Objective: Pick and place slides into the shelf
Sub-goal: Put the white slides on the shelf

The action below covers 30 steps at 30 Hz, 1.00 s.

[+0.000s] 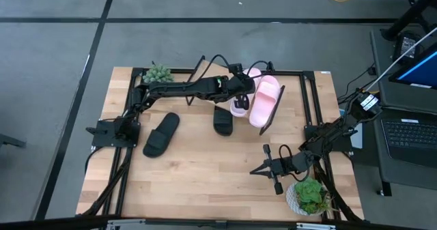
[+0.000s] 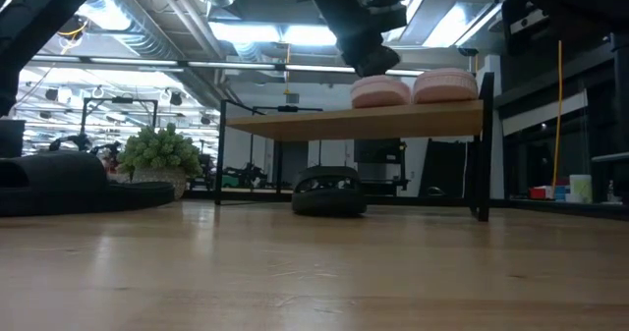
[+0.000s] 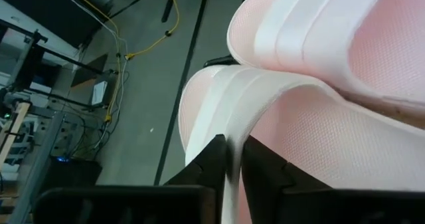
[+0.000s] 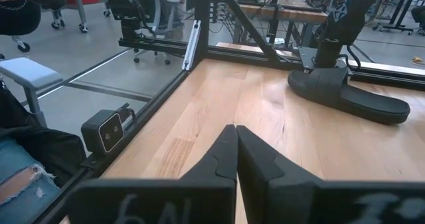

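Observation:
One pale pink slide (image 1: 265, 100) lies on the shelf (image 2: 295, 125), with a second pink slide (image 1: 240, 109) beside it. My left gripper (image 1: 241, 97) reaches in from the table's left and is shut on that second slide (image 3: 279, 124); the other pink slide (image 3: 332, 31) lies just beyond it. One black slide (image 1: 223, 119) rests sole-down on the table by the shelf's near side (image 2: 329, 193). The other black slide (image 1: 162, 134) lies on the table farther left. My right gripper (image 1: 263, 168) is shut and hovers over the table's near right part (image 4: 236, 144). My left gripper pinches the edge of the pink slide's wide strap (image 3: 219, 117) between its two fingers (image 3: 209, 167). It comes slanting down from the table's left (image 2: 373, 56). The slide sits on the shelf board (image 2: 380, 92), next to the other pink slide.
A green plant (image 1: 157, 73) stands at the table's far left corner and another potted plant (image 1: 308, 196) at the near right. The shelf's thin black frame (image 2: 484, 144) stands at the far middle. Bare tabletop (image 1: 205, 175) lies in the near middle.

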{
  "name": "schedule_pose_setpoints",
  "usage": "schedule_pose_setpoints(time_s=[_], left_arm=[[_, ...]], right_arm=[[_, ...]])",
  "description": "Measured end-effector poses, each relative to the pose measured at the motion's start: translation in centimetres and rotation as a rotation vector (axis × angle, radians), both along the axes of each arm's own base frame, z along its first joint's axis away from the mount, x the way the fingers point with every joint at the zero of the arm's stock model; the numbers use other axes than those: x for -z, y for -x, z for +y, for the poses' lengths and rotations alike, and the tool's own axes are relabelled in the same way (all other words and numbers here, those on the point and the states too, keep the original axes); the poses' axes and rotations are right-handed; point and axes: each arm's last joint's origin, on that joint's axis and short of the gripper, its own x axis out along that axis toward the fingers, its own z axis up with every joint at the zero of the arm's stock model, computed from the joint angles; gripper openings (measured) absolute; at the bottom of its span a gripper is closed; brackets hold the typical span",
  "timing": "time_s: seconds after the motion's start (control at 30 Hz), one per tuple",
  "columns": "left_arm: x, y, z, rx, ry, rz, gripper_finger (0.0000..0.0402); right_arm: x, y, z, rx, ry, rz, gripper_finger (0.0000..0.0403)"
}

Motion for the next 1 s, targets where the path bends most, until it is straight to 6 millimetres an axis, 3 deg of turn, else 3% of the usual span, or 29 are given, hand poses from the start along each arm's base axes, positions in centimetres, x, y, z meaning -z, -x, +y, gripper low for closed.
schedule_pose_setpoints(time_s=[0.7, 1.0], left_arm=[[-0.26, -0.29, -0.18, 0.074, 0.006, -0.016, 0.0102], [-0.43, -0.21, -0.28, 0.094, -0.022, 0.010, 0.0107]], right_arm=[[0.14, 0.02, -0.01, 0.001, 0.003, 0.013, 0.0005], [0.14, 0.02, -0.01, 0.001, 0.002, 0.014, 0.0005]])
